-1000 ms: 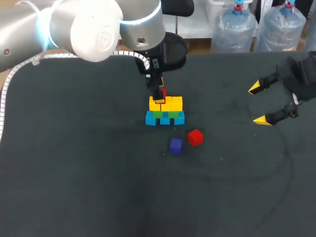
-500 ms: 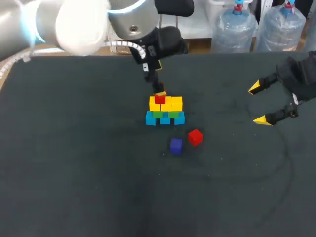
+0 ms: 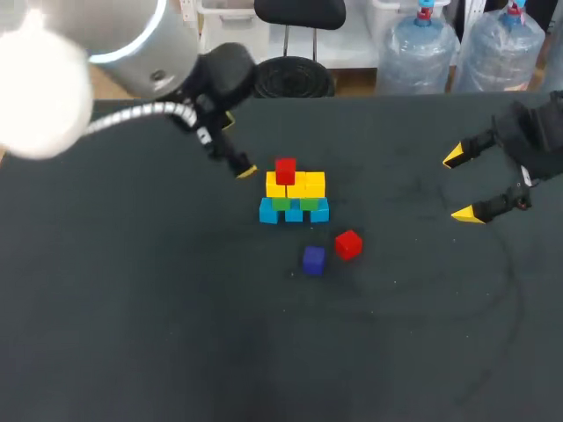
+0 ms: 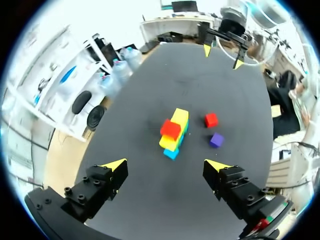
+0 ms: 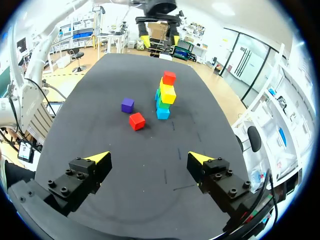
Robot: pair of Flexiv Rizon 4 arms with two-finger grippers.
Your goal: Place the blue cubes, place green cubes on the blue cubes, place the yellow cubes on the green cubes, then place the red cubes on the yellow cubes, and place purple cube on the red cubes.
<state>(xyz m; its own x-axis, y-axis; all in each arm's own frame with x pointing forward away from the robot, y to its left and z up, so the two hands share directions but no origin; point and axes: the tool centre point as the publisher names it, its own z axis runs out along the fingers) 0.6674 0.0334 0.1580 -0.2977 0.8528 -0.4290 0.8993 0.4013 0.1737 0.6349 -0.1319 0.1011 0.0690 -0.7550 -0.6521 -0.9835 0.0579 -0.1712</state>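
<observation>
Left fingers [image 4: 114, 165] lately off red cube [image 3: 285, 170], empty, wide; right fingers [image 5: 97, 158] also empty, wide; dark table [image 3: 132, 334].

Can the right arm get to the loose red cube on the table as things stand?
Probably yes. The right gripper is open, and the table between it and the loose red cube looks bare. The purple cube sits on the red cube's far side, apart from it.

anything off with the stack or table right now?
Nothing stands out. The stack looks square, with one red cube sitting flat toward one end of the yellow row. The second red cube and purple cube lie loose beside it, not yet placed.
</observation>
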